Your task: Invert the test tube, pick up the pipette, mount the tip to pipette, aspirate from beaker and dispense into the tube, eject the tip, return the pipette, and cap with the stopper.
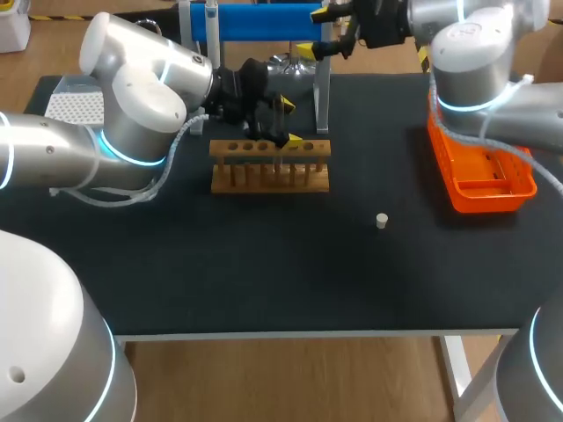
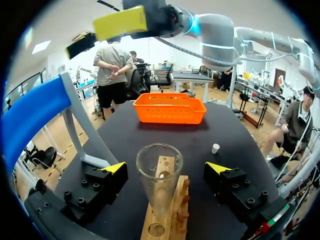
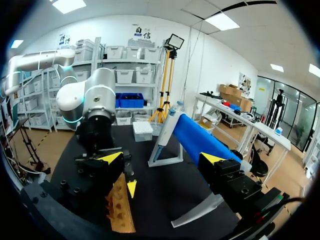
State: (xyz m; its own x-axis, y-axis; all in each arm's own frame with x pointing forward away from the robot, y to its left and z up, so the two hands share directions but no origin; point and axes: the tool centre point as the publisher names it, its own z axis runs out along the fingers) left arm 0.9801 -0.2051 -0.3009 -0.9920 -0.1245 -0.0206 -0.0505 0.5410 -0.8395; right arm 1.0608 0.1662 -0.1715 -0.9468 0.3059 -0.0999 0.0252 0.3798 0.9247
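black table [image 1: 264,281] bears wooden rack [image 1: 270,176] holding one test tube [image 2: 159,180].

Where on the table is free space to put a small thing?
The wide strip between the rack and the table front edge is bare. The patch between rack and basket holds only the stopper. Crowded at the back: left gripper over the rack, stand behind.

My left arm [image 1: 132,114] lies low, jaws spread wide; my right arm [image 1: 475,53] hangs high, jaws likewise.
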